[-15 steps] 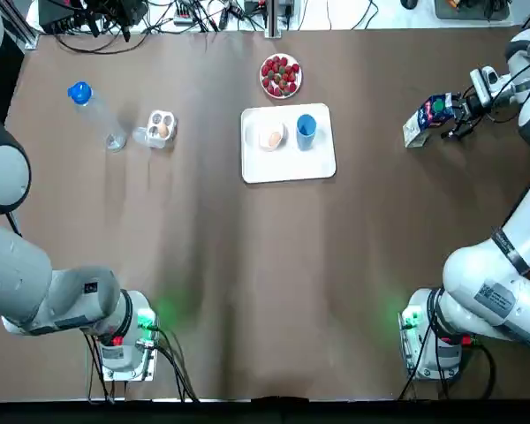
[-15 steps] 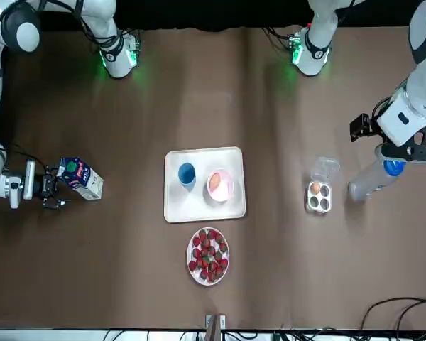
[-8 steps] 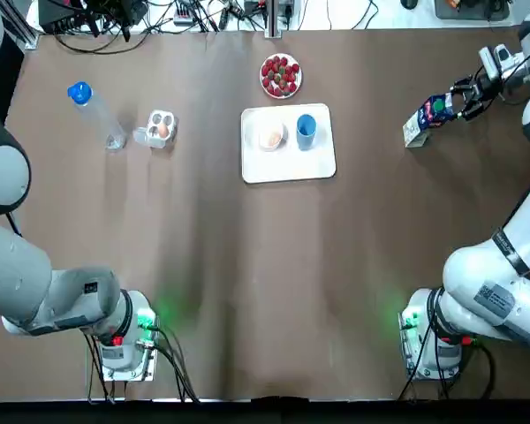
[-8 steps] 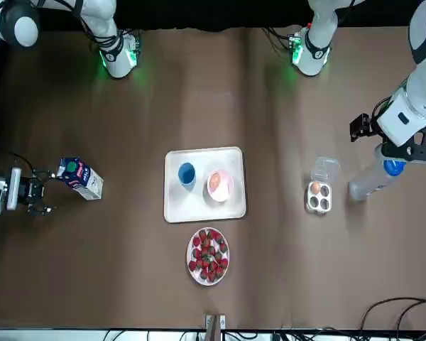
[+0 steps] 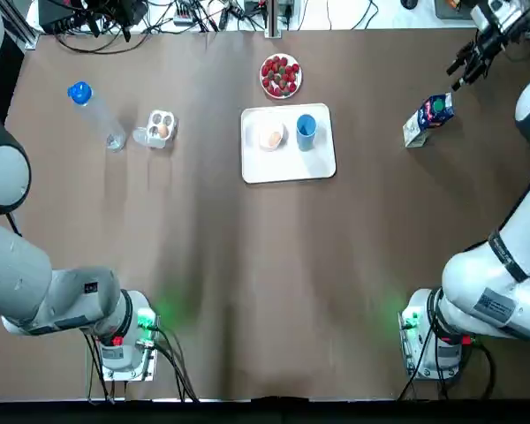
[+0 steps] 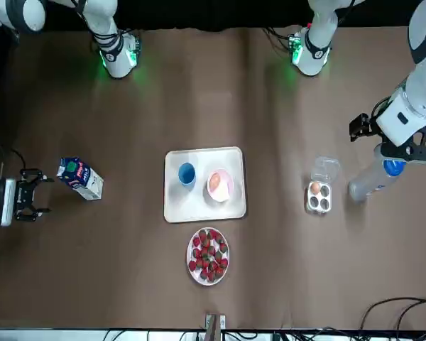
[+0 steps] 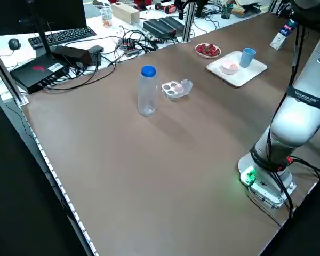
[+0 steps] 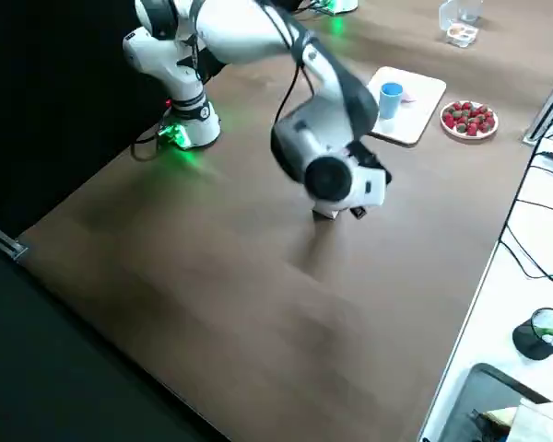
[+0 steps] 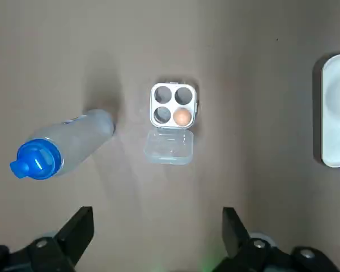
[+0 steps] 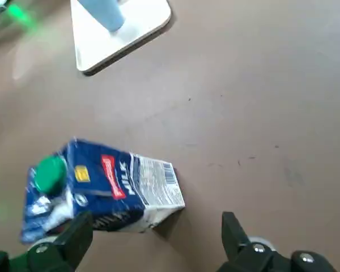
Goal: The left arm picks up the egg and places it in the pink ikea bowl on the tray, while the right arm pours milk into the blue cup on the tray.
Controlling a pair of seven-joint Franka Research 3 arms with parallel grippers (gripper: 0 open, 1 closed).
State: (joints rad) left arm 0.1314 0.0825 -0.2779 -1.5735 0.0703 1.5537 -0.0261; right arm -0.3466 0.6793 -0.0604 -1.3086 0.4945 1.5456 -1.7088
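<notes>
**Task objects at rest, both arms clear.** A brown egg (image 6: 214,183) lay in the small pink plastic bowl (image 6: 228,186) on the white rectangular tray (image 5: 287,168), just beside the blue plastic cup (image 5: 306,128). Whether the cup held milk could not be told. The blue-and-white cardboard milk carton (image 5: 428,117) stood on the brown table (image 5: 247,265), well apart from the tray.

The right gripper (image 6: 35,193) hovered near the carton, fingers spread wide and empty. A careless sweep from there would likely clip the carton and topple it, spilling milk if its green cap (image 10: 50,173) sat loose.

The left gripper (image 9: 156,218) was likewise wide open and held nothing. It hung above the clear blue-capped water bottle (image 9: 62,147) and the four-cell egg box (image 9: 173,96) — a descent risked knocking the bottle over.
</notes>
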